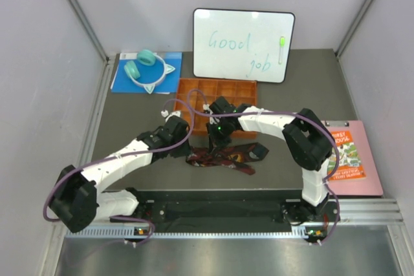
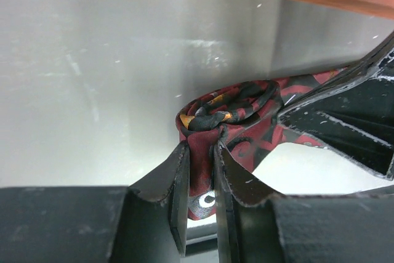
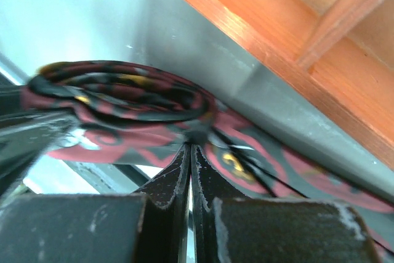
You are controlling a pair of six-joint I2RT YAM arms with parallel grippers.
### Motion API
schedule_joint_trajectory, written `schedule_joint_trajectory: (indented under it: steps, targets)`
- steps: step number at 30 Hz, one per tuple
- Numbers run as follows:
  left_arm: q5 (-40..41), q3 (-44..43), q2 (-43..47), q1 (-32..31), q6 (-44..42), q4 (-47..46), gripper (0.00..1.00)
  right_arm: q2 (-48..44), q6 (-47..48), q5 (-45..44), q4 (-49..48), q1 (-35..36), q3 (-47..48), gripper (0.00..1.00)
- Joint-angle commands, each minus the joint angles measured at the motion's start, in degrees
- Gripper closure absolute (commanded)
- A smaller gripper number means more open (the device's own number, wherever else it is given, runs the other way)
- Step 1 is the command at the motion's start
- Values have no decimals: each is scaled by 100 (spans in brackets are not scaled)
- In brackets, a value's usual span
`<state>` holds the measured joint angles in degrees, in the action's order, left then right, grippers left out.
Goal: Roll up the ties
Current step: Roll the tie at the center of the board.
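A dark maroon-red tie with black pattern lies loosely bunched on the dark table in front of the orange tray. One end is wound into a small coil, held just above the table. My left gripper is shut on the coil's side, with fabric pinched between its fingers. My right gripper is shut on the tie's edge at the coil. In the top view the left gripper and the right gripper meet close together over the tie. A right finger shows in the left wrist view.
The orange tray's wall stands right behind the coil. A whiteboard leans at the back. Teal headphones lie on a blue sheet at the back left. A pink clipboard with a booklet lies at the right.
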<state>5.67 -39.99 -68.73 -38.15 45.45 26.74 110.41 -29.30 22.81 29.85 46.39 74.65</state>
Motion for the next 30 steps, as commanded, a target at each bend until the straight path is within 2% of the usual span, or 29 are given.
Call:
schedule_joint_trajectory:
  steps: [1, 11, 30]
  targets:
    - [207, -456, -35, -26, -317, 823, 99, -99, -76, -286, 153, 212, 111, 100]
    - [294, -1344, -474, -271, -537, 1526, 98, 51, -252, -312, 30, 459, 146, 100]
    - [918, -2847, -2310, -1888, -300, 1957, 98, 183, -287, -250, -49, 529, 49, 100]
